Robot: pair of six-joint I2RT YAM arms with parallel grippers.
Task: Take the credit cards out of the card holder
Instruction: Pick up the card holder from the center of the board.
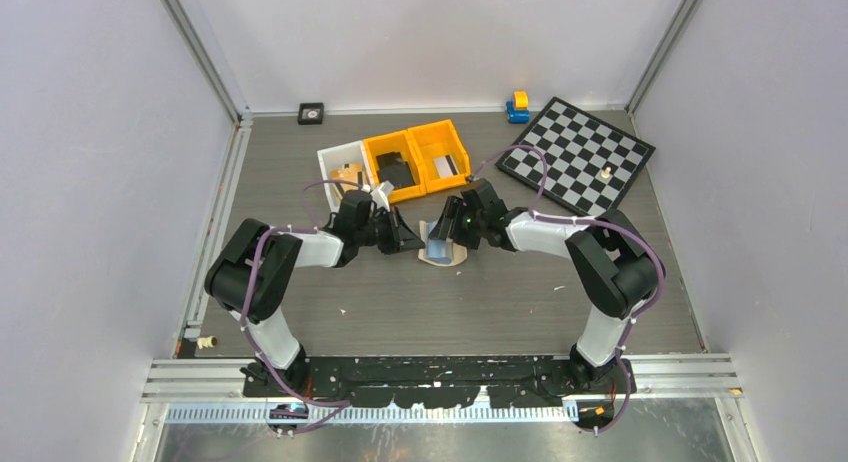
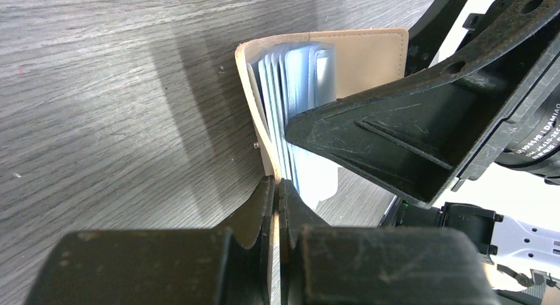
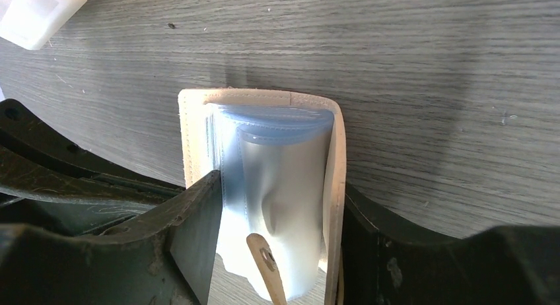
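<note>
Beige holder [image 1: 441,250] stands open on the desk [image 3: 429,67], left claw [image 2: 277,193] pinched shut on one cover, right claw [image 3: 280,186] gaping astride the bluish pockets [image 3: 284,153]: extraction seemingly well along, next needing a nip on one card's edge.

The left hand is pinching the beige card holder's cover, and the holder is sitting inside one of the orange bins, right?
Not quite. The card holder sits on the table, in front of the orange bins, not inside one; the top view shows it. The left hand is indeed pinching its cover.
</note>
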